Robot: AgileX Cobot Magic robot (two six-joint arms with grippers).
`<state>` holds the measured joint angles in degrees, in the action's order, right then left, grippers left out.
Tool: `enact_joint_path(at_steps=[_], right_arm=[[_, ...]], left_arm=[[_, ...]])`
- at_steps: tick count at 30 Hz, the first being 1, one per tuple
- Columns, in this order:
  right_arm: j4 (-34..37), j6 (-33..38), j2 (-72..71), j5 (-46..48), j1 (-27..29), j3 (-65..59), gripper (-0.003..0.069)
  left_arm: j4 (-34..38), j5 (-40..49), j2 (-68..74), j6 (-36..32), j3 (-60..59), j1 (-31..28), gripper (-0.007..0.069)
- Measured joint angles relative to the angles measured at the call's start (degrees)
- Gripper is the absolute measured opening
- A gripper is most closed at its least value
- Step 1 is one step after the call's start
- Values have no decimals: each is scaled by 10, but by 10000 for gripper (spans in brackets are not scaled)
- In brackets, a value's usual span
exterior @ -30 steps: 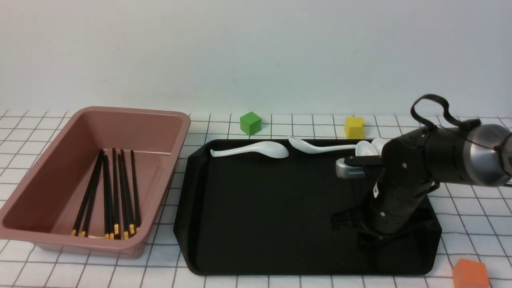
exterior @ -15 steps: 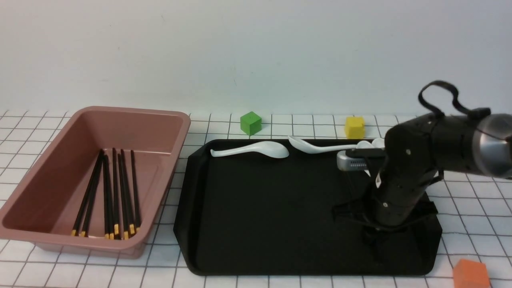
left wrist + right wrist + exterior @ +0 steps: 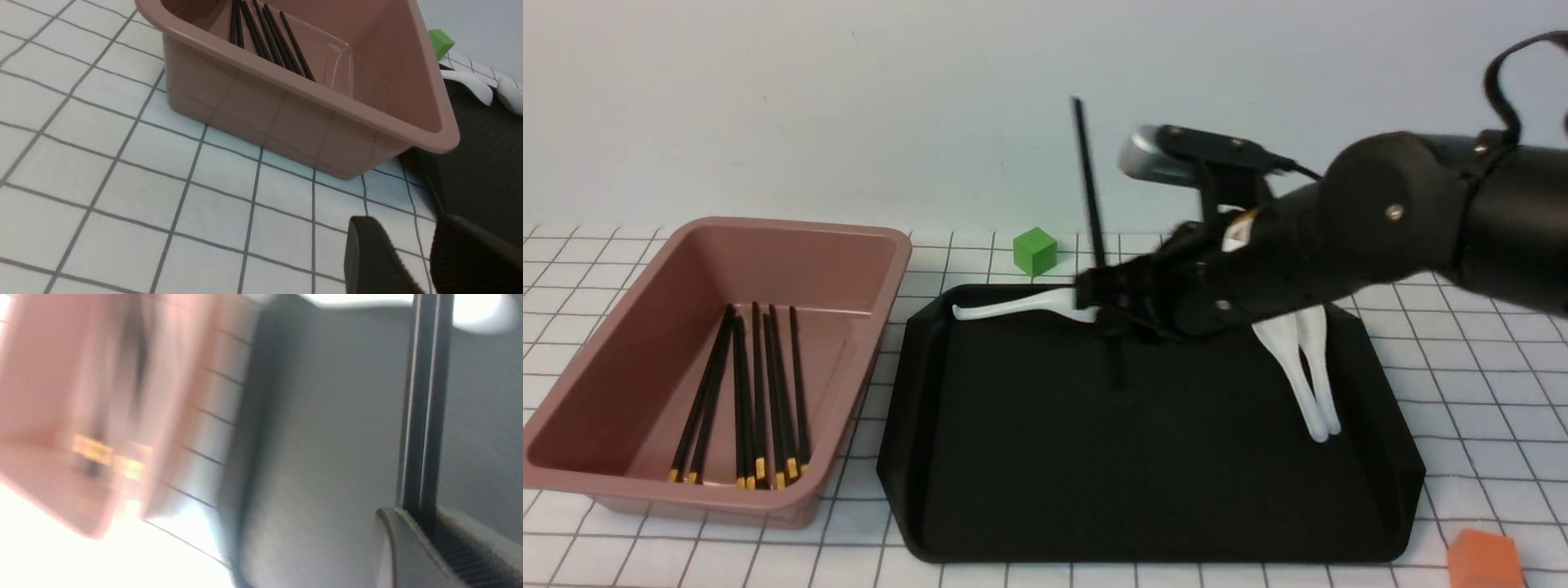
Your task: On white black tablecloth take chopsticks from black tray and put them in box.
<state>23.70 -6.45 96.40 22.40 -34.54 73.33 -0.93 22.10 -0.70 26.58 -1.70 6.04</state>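
Lying flat, the tablecloth [image 3: 1486,392] meets a pale wall [image 3: 849,106].

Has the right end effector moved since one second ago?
Yes. The right end effector, shut on chopsticks, rose and went left, from the near right part of the tray toward the green cube.

tablecloth [image 3: 645,563]: white, with a grid of thin black lines forming small squares
black tray [image 3: 1094,490]: matte black, no pattern
box [image 3: 792,269]: dusty pink, no pattern
chopsticks in box [image 3: 756,392]: black, short yellow ends
held chopsticks [image 3: 1086,180]: black
spoons on black tray [image 3: 1013,309]: white
cube behind black tray [image 3: 1035,251]: green
cube off black tray's near right corner [image 3: 1485,559]: orange
right arm [image 3: 1405,220]: black, silver-grey camera housing
wall [image 3: 849,98]: pale grey-white, plain
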Motion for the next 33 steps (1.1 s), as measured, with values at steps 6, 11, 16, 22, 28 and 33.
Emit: enact_joint_path(at_steps=[6, 11, 16, 22, 28, 33], right_arm=[[102, 110, 91, -208, -112, 61, 108], [120, 129, 183, -289, -163, 126, 115], [128, 112, 245, -332, -173, 169, 177], [129, 85, 271, -319, -170, 187, 289], [118, 84, 240, -173, -155, 187, 278], [71, 109, 166, -27, -121, 187, 173]], left_arm=[[0, 0, 0, 0, 0, 0, 239], [0, 0, 0, 0, 0, 0, 239], [0, 0, 0, 0, 0, 0, 239], [0, 0, 0, 0, 0, 0, 239], [0, 0, 0, 0, 0, 0, 239], [0, 0, 0, 0, 0, 0, 239]])
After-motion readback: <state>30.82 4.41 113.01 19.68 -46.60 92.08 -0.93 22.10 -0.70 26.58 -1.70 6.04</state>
